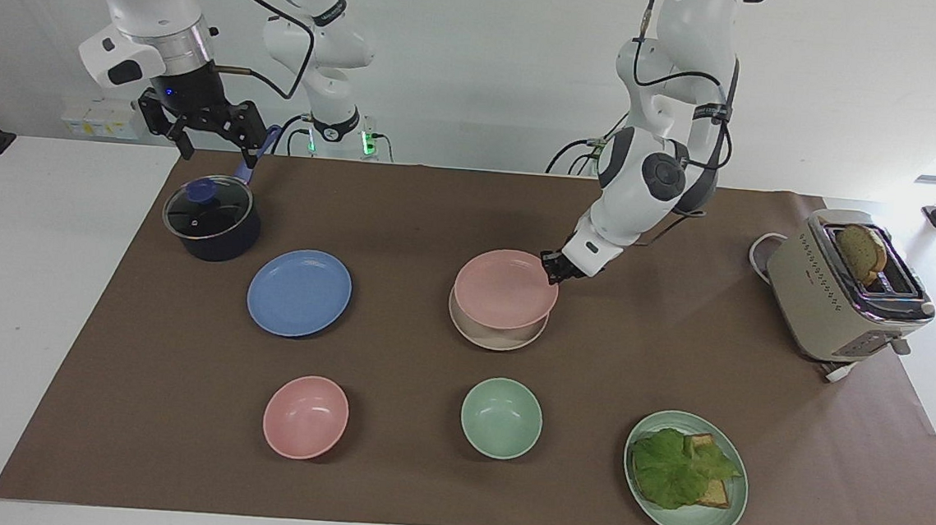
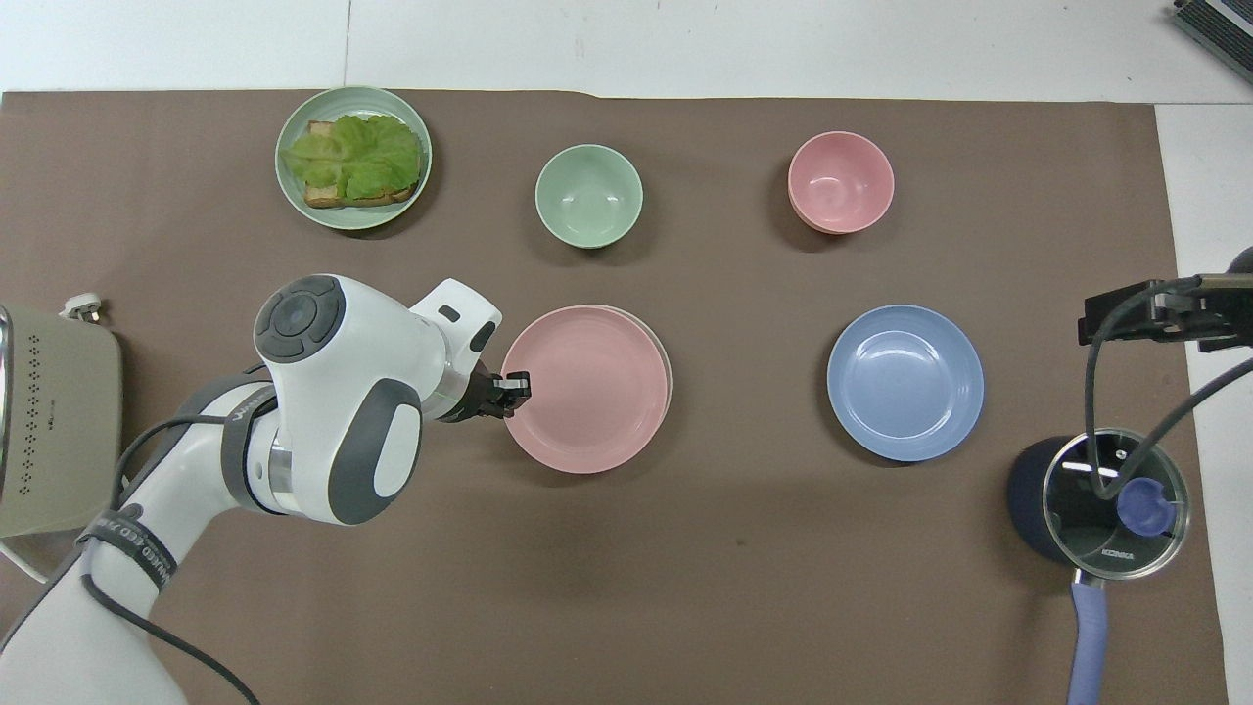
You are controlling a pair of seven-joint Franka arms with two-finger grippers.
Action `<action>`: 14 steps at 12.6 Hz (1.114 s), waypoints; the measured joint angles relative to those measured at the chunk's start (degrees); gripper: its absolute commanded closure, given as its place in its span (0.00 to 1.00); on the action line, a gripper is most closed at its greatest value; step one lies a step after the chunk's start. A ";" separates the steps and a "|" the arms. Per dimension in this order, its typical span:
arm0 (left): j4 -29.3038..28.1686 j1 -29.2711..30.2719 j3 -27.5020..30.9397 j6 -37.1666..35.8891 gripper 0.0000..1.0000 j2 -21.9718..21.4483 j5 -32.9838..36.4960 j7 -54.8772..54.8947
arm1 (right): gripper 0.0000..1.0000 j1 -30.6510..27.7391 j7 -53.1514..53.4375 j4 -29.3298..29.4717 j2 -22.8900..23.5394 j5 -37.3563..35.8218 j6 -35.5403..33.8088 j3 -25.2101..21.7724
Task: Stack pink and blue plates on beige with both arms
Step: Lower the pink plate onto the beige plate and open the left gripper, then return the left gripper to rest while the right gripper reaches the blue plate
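Two arms over the tabletop (image 1: 406, 209), which is covered by a brown mat. Left end effector (image 1: 554, 267) pinches the rim of the pink plate (image 1: 506, 288) at the edge toward the left arm's end. Pink plate sits over the beige plate (image 1: 496, 337), nearly centred; only a sliver of beige rim shows. Whether the two touch cannot be told; the pink one looks slightly raised on the gripped side.

Blue plate (image 1: 299, 292) lies flat on the mat, well apart from the stack, toward the right arm's end.

Right end effector (image 1: 213, 133) hangs with fingers spread over the mat's edge by the dark lidded pot (image 1: 211, 218), holding nothing; this arm waits.

Other items:
- pink bowl (image 1: 306, 416)
- green bowl (image 1: 501, 418)
- green plate with lettuce and bread (image 1: 685, 474)
- toaster (image 1: 845, 290) with a slice in its slot, at the left arm's end
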 measured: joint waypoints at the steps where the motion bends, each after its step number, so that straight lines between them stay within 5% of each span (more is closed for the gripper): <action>1: 0.02 0.00 0.22 0.27 0.61 0.05 -0.01 0.00 | 0.00 0.00 0.00 -0.06 0.00 0.00 0.00 0.00; 2: 0.13 0.00 0.40 0.43 0.01 0.04 -0.01 0.00 | 0.00 0.00 0.00 -0.10 0.00 0.00 0.00 0.00; 10: 1.02 -0.07 0.74 0.18 0.00 -0.19 -0.04 -0.17 | 0.00 -0.02 0.00 -0.14 -0.01 0.00 0.00 0.00; 14: 6.86 7.17 2.08 -14.05 0.00 -2.92 6.46 1.34 | 0.00 -0.03 0.00 -0.27 -0.01 0.00 1.01 0.00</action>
